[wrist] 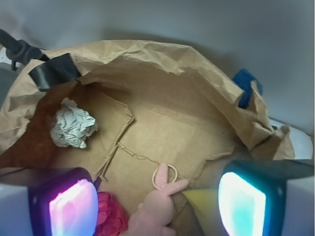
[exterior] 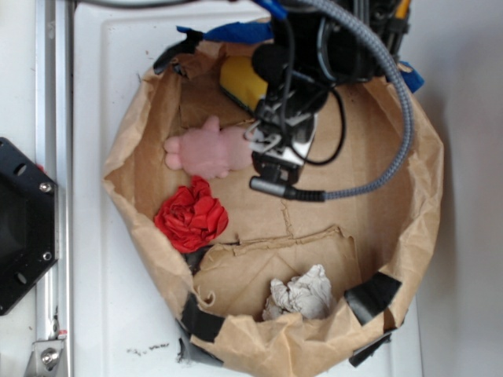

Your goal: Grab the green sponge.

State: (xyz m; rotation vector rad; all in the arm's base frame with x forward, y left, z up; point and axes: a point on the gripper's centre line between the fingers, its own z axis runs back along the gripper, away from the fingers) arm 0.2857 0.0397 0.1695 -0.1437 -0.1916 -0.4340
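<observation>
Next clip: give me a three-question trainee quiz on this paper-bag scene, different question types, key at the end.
1. True or false: the green sponge is already gripped by the gripper.
2. Multiple choice: which item lies nearest the pink plush animal? A) red cloth wad B) crumpled grey wad C) black tape
3. Fill in: all the items sit inside a brown ____ bag.

Key: 1 false, the wrist view shows open fingers with nothing between them; 2 A; 3 paper.
</observation>
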